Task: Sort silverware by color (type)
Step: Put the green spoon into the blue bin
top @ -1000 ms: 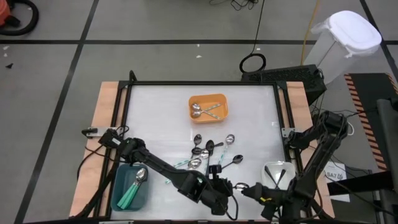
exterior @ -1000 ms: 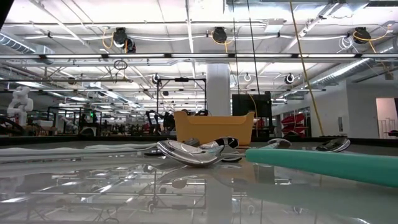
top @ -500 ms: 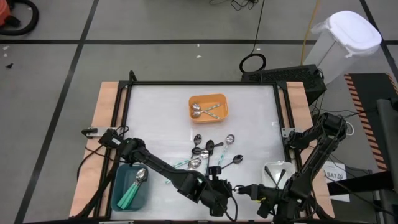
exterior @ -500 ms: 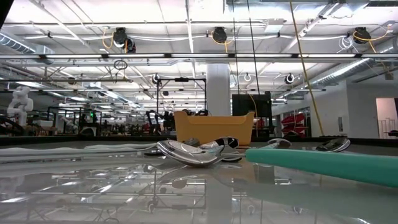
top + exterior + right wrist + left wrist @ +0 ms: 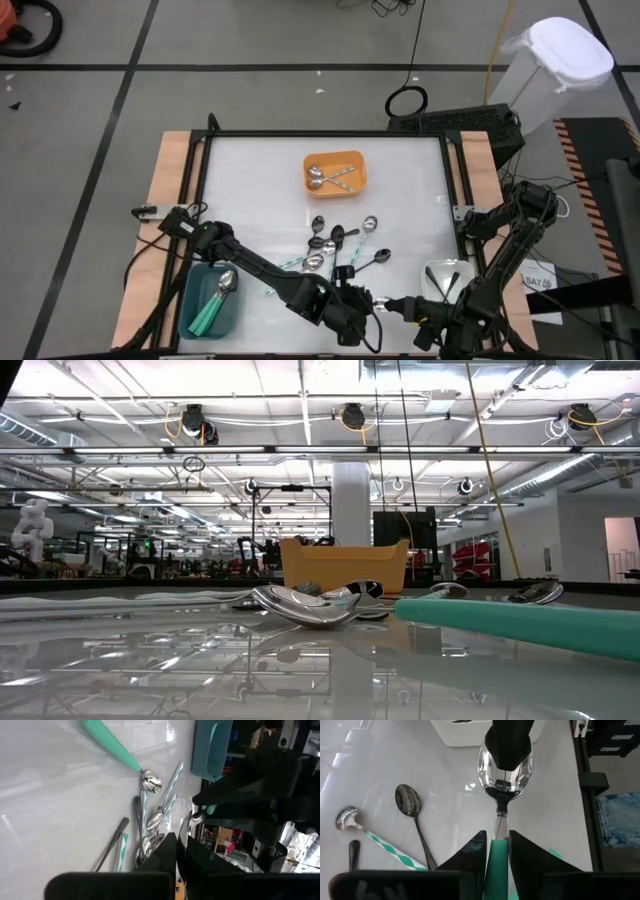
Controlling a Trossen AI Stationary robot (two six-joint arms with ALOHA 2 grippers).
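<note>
Setting: industrial robotics lab or open workshop hall.

Evidence, low view: exposed white ceiling trusses and pipework (image 5: 320, 420) across the top of the frame; black and orange cable reels (image 5: 195, 422) hung at upper left; a white square column (image 5: 351, 500) at centre; a white humanoid robot figure (image 5: 30, 525) at far left; dark metal equipment frames (image 5: 290, 520) mid-frame.

Evidence, high view: grey concrete floor with black tape lines (image 5: 110, 110) at left; a white-topped bench with black metal frame (image 5: 325, 133) at centre; loose black cable coil (image 5: 407, 101) above it.
</note>
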